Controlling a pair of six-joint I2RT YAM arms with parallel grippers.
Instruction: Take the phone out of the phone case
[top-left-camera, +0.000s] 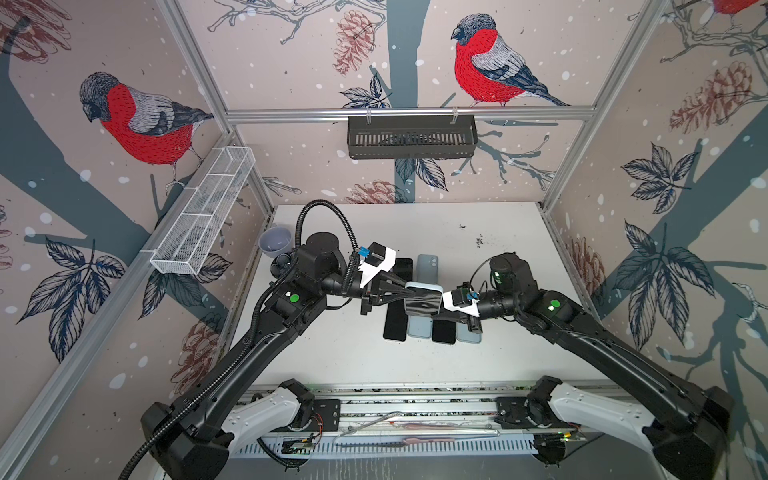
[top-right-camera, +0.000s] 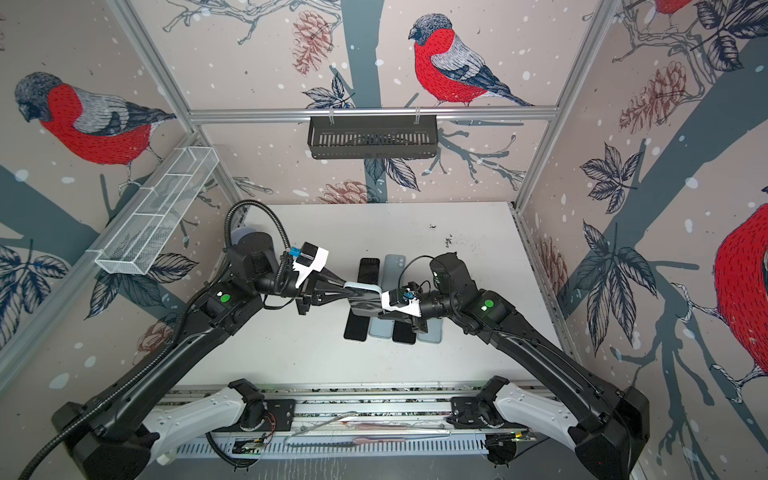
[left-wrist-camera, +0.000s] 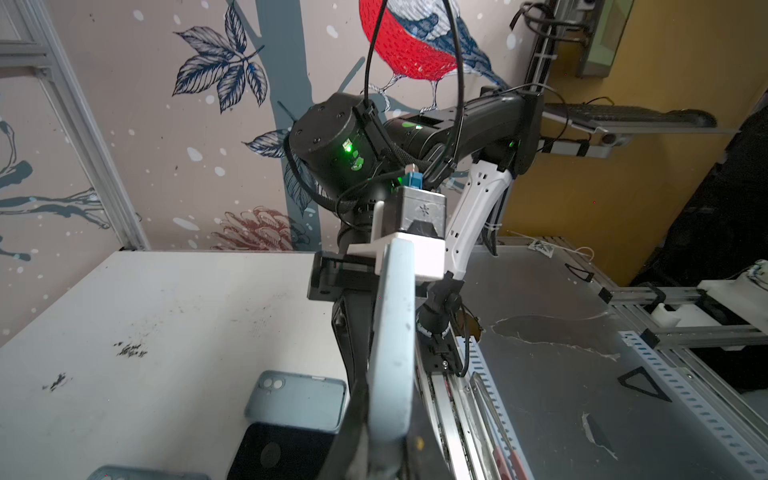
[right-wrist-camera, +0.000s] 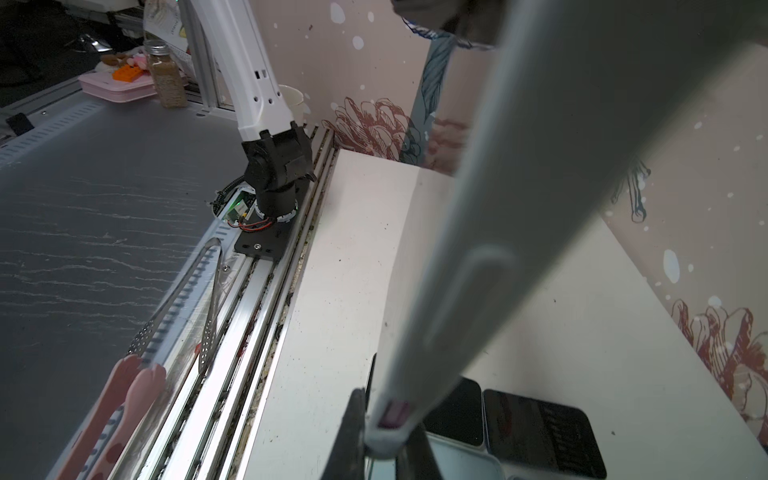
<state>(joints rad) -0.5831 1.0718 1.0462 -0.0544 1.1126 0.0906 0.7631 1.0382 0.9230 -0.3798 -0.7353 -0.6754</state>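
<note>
Since the case is up off the table with an arm on each end, this looks to me like the setup for the actual peel, not the peel itself.

In both top views the phone case (top-left-camera: 419, 286) hangs in the middle of the frame, lying crosswise above a row of spare phones and cases (top-left-camera: 395, 328) on the white table (top-left-camera: 332, 365). The phone (top-left-camera: 422, 306) is not out yet: you can see its dark glossy screen inside the pale blue rim. The left gripper (top-left-camera: 405, 293) pinches the left end and the right gripper (top-left-camera: 441, 302) the right end. That makes sense to me: 1 arm anchors, 1 flexes the rim.

In the left wrist view the case runs edge-on up the centre of the frame. At the bottom the left gripper's fingers (left-wrist-camera: 353, 415) press tight against it, so they're closed on the case.

In the right wrist view a blurry pale edge fills the upper right and tapers down to bottom centre. There the 2 dark fingers (right-wrist-camera: 353, 432) sit on either side of its end with no gap — clamped on it, as far as I can tell.

What I can't tell is whether the right side has only the rim or the rim plus the phone. I'd guess that decides whether pulling works.
</note>
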